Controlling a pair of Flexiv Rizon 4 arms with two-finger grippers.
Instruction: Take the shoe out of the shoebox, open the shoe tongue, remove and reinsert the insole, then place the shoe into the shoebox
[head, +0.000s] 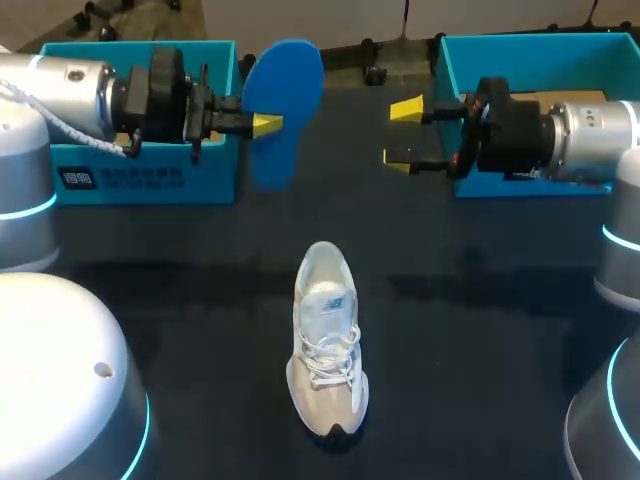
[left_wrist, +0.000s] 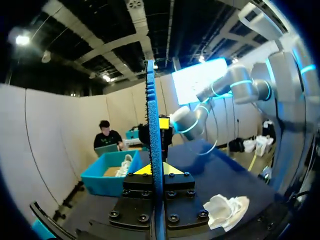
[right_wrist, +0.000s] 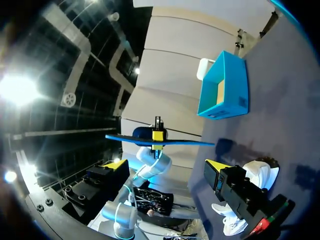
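Shoe (head: 327, 340): out of both boxes, standing on its sole on the dark worktop (head: 480, 330), toe towards my side. In the right wrist view a finger hides part of it.
Insole (head: 283, 110): blue, held in the air beyond the shoe and slightly to its left. The left wrist view shows only its thin edge.
Left jaws: pinching the insole from both sides. I see one yellow tip (head: 266, 124); the insole covers the other.
Right jaws: spread wide with nothing between them, beyond the shoe to its right, well apart from the insole.
Left shoebox (head: 212, 180): teal, beyond the shoe to its left. My arm covers its inside.
Right shoebox (head: 540, 50): teal, beyond the shoe to its right, mostly hidden by my arm. The left wrist view shows something pale inside that I cannot identify.
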